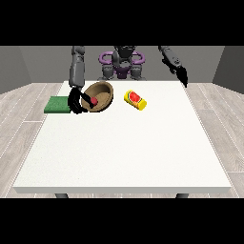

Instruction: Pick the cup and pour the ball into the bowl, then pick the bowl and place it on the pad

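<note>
- At the far left lies the flat green square pad (58,105), on the white table (124,152) near its left edge. It has nothing on it.
- Just to the right of the pad is the black hand at the view's left (76,101). Its fingers are curled on the near rim of the round brown wooden bowl (101,95), so I judge it is holding the bowl.
- The bowl is tilted, its opening turned towards the camera, and the small red ball (95,101) sits inside, close to the gripped rim. So the pouring seems done, and the step in hand is to carry the bowl to the pad.
- To do this well, I think the bowl should first be brought level, because the ball could roll out over the low edge. Then a short move to the left, and setting it down fully inside the pad.
- Right of the bowl, apart from it, the yellow cup with a red picture on it lies on its side.
- At the far right, the hand at the view's right (182,76) hangs above the table corner, holding nothing; I cannot tell how its fingers lie.
</note>
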Controlling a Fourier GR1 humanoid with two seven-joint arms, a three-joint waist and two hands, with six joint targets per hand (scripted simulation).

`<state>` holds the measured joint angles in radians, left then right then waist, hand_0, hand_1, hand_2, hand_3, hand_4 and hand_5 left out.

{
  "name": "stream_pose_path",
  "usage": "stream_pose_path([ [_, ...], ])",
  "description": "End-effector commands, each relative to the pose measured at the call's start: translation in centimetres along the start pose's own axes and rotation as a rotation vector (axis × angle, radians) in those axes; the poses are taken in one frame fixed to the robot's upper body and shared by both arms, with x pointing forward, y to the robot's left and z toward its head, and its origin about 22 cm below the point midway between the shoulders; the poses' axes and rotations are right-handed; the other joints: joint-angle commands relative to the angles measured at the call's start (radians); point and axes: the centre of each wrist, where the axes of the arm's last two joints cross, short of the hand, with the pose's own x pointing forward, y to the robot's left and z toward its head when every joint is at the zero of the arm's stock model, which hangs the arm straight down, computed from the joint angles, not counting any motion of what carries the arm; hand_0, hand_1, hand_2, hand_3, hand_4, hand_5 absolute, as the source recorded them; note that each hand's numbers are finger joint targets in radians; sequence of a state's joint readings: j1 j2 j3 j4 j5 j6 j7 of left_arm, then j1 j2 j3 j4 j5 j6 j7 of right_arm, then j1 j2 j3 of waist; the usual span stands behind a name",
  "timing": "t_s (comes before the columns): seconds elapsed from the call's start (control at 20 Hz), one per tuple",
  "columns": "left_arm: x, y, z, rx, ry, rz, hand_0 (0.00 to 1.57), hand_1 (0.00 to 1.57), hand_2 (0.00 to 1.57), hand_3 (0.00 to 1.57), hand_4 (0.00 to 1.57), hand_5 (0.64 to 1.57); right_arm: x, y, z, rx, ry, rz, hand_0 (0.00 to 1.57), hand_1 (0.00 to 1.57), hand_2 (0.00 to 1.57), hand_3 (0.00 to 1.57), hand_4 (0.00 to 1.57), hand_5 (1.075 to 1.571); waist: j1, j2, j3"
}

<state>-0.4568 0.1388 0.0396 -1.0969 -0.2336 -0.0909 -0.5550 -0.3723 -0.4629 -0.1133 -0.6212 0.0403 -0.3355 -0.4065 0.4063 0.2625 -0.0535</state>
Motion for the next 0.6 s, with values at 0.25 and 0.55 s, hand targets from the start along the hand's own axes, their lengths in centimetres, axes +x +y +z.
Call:
stream_pose_path([
  [0.25, -4.1, 1.2, 4.3, 0.08, 0.214, 0.047, 0.0, 0.0, 0.0, 0.0, 0.0, 0.716, 2.6, -1.3, -1.8, 0.176, 0.324, 0.268, 1.57, 1.57, 1.57, 1.57, 1.27, 1.569, -0.127, -0.166, 0.0476],
  [0.55, -6.3, 0.3, 8.6, 0.15, 0.37, 0.046, 0.0, 0.0, 0.0, 0.0, 0.0, 0.729, 10.3, -7.9, -6.1, 0.272, 0.216, 0.623, 1.57, 1.57, 1.57, 1.57, 1.57, 1.571, -0.25, -0.311, 0.0469],
])
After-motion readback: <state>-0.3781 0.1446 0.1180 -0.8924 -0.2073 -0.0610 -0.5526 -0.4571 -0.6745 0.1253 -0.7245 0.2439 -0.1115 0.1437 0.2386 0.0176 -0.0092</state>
